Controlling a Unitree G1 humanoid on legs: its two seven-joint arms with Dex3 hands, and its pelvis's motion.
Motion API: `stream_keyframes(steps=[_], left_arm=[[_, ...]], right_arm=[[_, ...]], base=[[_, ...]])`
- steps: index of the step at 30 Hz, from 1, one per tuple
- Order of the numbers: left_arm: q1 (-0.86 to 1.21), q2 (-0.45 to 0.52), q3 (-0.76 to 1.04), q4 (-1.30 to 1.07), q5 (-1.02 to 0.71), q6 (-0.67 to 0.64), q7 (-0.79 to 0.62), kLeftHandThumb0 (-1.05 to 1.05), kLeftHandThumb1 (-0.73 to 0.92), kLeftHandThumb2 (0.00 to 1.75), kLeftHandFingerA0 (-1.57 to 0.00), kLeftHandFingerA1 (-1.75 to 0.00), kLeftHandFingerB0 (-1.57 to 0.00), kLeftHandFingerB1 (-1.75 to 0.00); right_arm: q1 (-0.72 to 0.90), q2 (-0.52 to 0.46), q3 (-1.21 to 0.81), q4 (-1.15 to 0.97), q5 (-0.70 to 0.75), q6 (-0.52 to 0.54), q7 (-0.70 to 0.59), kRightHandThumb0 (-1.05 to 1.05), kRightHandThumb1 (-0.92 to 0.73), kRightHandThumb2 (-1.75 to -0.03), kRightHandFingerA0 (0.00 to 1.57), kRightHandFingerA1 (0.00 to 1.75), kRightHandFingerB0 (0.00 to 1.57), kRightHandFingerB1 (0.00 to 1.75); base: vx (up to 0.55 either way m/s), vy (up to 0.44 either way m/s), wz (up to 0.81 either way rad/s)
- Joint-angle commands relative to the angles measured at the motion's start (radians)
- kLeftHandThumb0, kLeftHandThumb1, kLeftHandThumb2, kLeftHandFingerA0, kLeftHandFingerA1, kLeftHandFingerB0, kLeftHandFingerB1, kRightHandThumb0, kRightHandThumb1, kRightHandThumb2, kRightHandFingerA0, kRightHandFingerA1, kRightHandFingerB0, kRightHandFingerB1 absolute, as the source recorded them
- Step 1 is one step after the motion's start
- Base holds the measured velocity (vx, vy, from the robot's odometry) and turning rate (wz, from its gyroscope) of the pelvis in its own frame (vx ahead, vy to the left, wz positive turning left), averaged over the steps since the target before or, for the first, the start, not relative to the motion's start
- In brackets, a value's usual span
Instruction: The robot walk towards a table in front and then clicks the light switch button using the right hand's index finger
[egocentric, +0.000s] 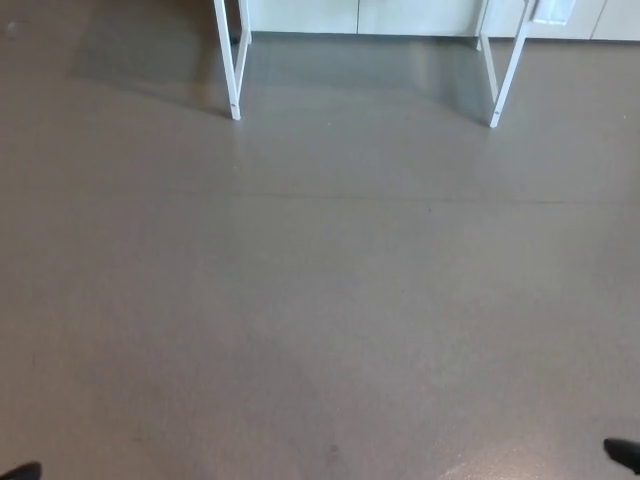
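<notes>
Head view, looking down at grey floor (320, 300). Table (236, 70) lies ahead toward 12 o'clock: only its white legs show, one pair at about 11 o'clock, the other (503, 70) at about 1 o'clock, with a pale wall or cabinet front (360, 15) behind them. Tabletop is above the frame, so the light switch button is not visible; I judge it sits somewhere up on or over that table, exact spot unknown. Walk is unfinished, table well apart from the robot. Two small dark shapes at the bottom corners: one at 7 o'clock (20, 471), one at 5 o'clock (622, 453). Too little shows to say whether these are hands or feet, and no fingers can be made out, so whether either hand is spread, curled or holding anything cannot be told. Handling judgement: a switch button is likely stiff plastic with short travel and a spring click, fixed in place, nothing to lift or grasp. Press squarely at its centre with the right index fingertip; an off-centre push may slip off the face.
</notes>
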Motion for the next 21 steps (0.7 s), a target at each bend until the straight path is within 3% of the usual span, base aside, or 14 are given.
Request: stream_keyframes(steps=[1,21], left_arm=[[0.042,-0.015,0.016,-0.033,-0.072,0.040,-0.043,-0.07,0.68,0.59,-0.51,-0.44,-0.37,-0.36],[0.084,0.001,0.000,0.014,-0.051,-0.028,-0.074,-0.11,0.64,0.59,-0.52,-0.45,-0.41,-0.38]], right_arm=[[0.025,-0.010,-0.018,-0.020,0.052,-0.027,0.033,-0.23,-0.61,-0.57,0.61,0.59,0.43,0.52],[0.076,-0.032,0.020,0.007,0.018,-0.092,0.042,-0.22,-0.61,-0.57,0.65,0.58,0.44,0.51]], base=[[0.00,0.000,0.00],[0.00,-0.007,0.00]])
